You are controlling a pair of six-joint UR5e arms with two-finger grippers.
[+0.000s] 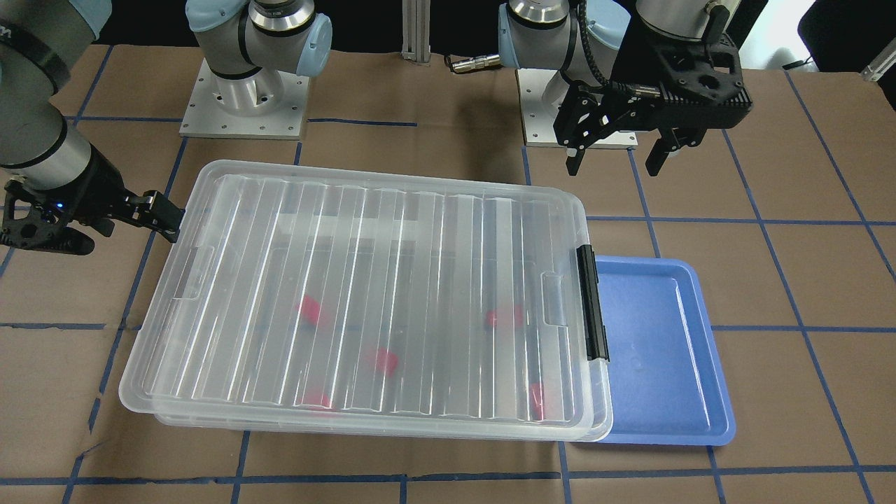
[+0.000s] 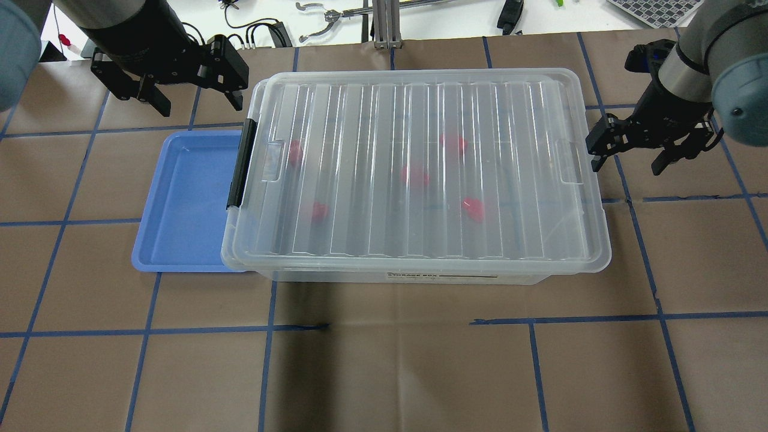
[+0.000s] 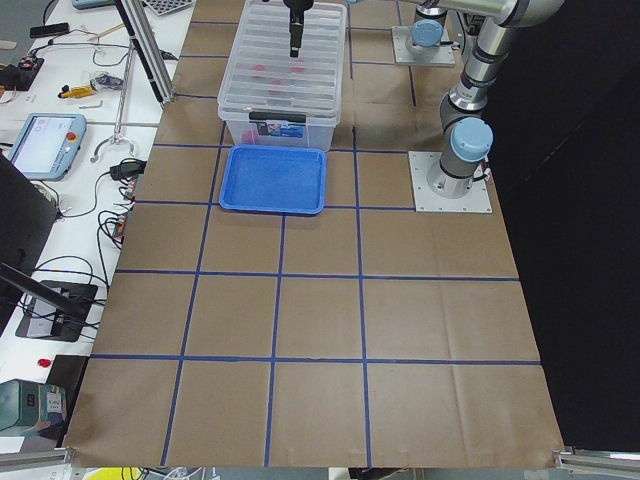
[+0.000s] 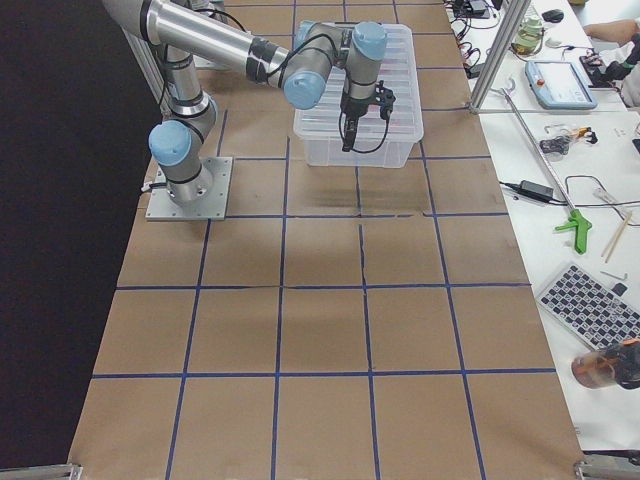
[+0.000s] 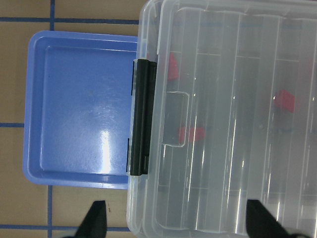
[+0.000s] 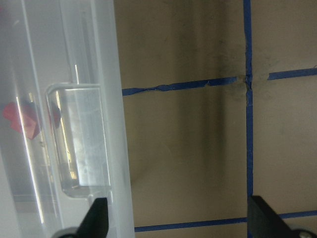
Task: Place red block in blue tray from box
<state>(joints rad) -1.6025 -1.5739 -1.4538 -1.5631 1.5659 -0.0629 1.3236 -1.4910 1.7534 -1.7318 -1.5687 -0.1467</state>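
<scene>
Both arms, the left arm and the right arm, are smooth grey metal tubes with pale-blue caps over the joints. Each rises from a square silvery base plate dotted with screws. The left hand and the right hand are angular black plastic. A black cable curls by the left wrist.

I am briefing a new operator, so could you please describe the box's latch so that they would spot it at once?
Start at the large clear box on the table, its lid on. Go to the short end beside the blue tray: the latch is the black bar along that edge, the only black part of the clear box.
</scene>
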